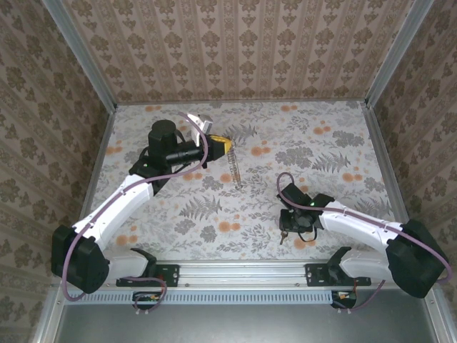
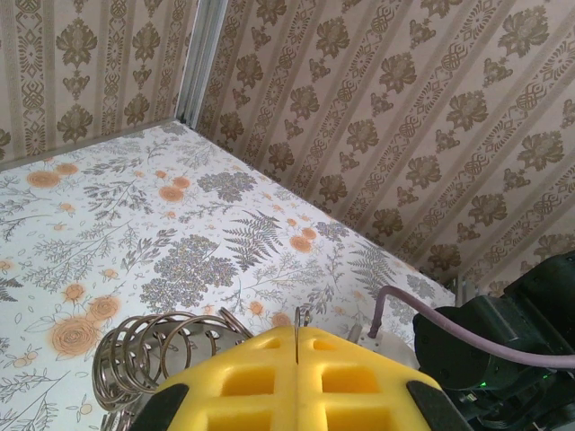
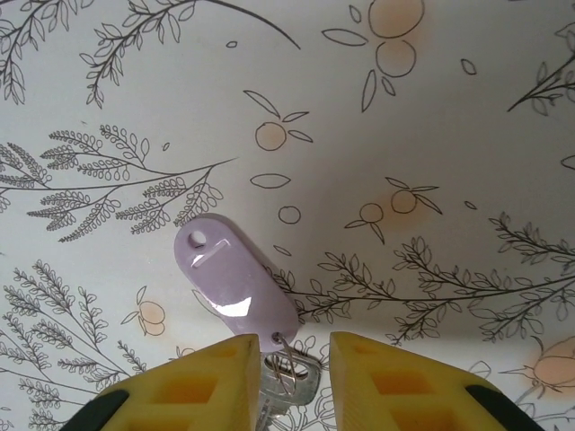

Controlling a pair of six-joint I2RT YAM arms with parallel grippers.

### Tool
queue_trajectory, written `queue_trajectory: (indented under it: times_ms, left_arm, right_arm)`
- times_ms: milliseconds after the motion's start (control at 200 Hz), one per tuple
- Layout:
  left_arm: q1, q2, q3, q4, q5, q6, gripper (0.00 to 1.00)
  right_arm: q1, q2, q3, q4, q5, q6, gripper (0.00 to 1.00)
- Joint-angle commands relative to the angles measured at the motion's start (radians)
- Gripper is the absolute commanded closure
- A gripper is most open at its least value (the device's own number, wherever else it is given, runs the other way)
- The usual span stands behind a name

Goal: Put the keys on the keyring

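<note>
Three damask-papered walls [image 1: 243, 50] around a floral-print table [image 1: 300, 136]; clamps the keyring [image 2: 153, 355] in the left gripper [image 2: 296, 346], straddles the key [image 3: 235, 287] with the right gripper [image 3: 295, 377], grip unclear.

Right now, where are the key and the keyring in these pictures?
the key [image 3: 235, 289]: right wrist view, on its lilac head.
the keyring [image 2: 148, 355]: left wrist view, on its coiled metal loops.

Key [image 3: 235, 287] right of keyring [image 1: 234, 170], nearer
</note>
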Motion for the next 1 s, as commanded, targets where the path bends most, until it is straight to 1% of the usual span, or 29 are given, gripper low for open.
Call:
queue_trajectory:
  times_ms: [0, 455, 690, 785, 845, 915, 995]
  left_arm:
    - [-0.001, -0.03, 0.014, 0.04, 0.01, 0.024, 1.0]
    - [-0.001, -0.022, 0.017, 0.046, 0.011, 0.021, 1.0]
    - [-0.001, -0.022, 0.015, 0.048, 0.009, 0.019, 1.0]
    - [-0.001, -0.022, 0.013, 0.049, 0.008, 0.018, 1.0]
    - [-0.001, -0.022, 0.013, 0.05, 0.007, 0.018, 1.0]
    - [-0.001, -0.021, 0.013, 0.052, 0.009, 0.017, 1.0]
    - [-0.001, -0.021, 0.013, 0.051, 0.01, 0.018, 1.0]
  right_arm:
    - [0.009, 0.013, -0.019, 0.018, -0.015, 0.011, 0.72]
    - [0.013, 0.029, -0.038, 0.038, -0.024, 0.01, 0.77]
    - [0.013, 0.042, -0.036, 0.055, -0.032, 0.003, 0.82]
    - [0.013, 0.045, -0.035, 0.056, -0.035, -0.001, 0.86]
    - [0.013, 0.047, -0.034, 0.056, -0.035, -0.004, 0.91]
    - [0.012, 0.043, -0.03, 0.055, -0.036, -0.008, 1.0]
    - [0.013, 0.027, -0.021, 0.042, -0.033, -0.016, 1.0]
